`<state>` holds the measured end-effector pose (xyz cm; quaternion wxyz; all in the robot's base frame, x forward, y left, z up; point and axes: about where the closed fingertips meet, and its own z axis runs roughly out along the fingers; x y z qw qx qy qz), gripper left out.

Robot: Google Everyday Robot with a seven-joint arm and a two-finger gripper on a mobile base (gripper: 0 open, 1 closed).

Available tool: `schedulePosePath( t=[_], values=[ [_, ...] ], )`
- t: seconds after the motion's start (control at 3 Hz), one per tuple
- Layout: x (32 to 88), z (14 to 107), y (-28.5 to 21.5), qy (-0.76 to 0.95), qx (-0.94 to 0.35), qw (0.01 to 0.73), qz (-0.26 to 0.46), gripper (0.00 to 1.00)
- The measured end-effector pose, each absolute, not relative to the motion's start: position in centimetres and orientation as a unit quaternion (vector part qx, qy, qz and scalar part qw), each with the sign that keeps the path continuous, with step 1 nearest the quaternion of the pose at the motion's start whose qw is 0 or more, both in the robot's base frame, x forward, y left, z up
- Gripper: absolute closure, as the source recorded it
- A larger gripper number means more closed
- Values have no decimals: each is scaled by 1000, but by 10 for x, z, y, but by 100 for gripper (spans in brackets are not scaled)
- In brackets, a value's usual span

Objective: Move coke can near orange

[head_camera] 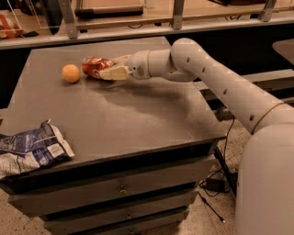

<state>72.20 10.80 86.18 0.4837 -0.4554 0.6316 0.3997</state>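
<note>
The coke can (92, 66) is red with white lettering and lies sideways in my gripper (106, 69), low over the back of the grey table (138, 119). The gripper's pale fingers (115, 72) are opening around the can. The orange (70, 73) sits on the table just left of the can, a small gap between them. My white arm (206, 78) reaches in from the right.
A crumpled blue-and-white chip bag (32, 149) lies at the table's front left corner, overhanging the edge. Drawers run below the tabletop. A shelf rail with metal posts (178, 13) runs behind the table. Cables lie on the floor at the right.
</note>
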Motion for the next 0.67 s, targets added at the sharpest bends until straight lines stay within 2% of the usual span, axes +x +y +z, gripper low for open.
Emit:
schedulePosePath(
  t=[0.33,0.67],
  values=[
    [720,858,113,632,-446,485,408,51],
    [716,857,115,632,-440,488,412,22]
  ],
)
